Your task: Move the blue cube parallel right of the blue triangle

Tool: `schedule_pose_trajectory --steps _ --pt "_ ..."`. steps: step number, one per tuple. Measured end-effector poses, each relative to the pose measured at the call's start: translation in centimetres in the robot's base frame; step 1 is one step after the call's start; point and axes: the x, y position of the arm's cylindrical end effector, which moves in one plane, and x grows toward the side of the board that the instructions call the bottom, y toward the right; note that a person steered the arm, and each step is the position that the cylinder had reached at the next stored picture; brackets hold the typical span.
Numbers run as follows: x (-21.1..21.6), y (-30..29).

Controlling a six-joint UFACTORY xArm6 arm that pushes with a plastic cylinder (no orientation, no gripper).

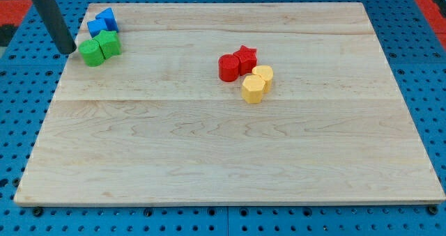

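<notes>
Two blue blocks sit touching at the board's top left: one blue block (107,17) at the upper right and another blue block (95,28) at its lower left; the lower left one is the cube and the upper right one the triangle. My tip (69,51) is at the board's left edge, just left of the green blocks and below left of the blue pair. It touches no block.
Two green blocks (100,48) lie side by side just below the blue ones. A red cylinder (228,67) and a red star (245,57) sit near the middle, with two yellow blocks (257,83) touching them at lower right. The wooden board (209,152) lies on a blue pegboard.
</notes>
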Motion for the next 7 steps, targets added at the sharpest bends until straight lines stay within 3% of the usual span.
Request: schedule_pose_trajectory --steps 2,7 --pt "-4.0 -0.1" --pt "-5.4 15.4"
